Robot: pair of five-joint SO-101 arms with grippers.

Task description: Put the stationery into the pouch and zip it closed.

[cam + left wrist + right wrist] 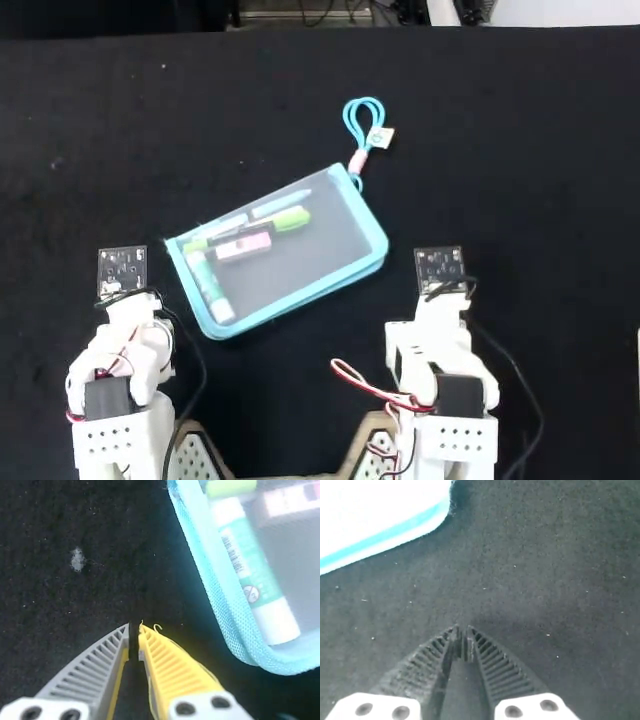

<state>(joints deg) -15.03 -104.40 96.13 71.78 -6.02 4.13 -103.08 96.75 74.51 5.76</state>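
Pouch: you have 1 teal pouch [300, 296] lying flat and skewed on the black table [520, 150], ahead of and between your 2 arms.
Contents: I count 1 glue stick [208, 285], 1 green highlighter [287, 220], 1 pink-labelled block [243, 246] and at least 1 white pen [279, 208], all behind the clear face, so the loading looks done.
Loop: 1 blue strap [362, 118] trails from the far corner, likely marking the zip pull's end; I cannot tell if the zip is fully run.
Left tool [133, 636]: pressed together, empty, just beside the glue-stick corner.
Right tool [462, 635]: pressed together, empty, near the opposite corner.
Why: both sit drawn back near their bases, suggesting you are parked, not working.
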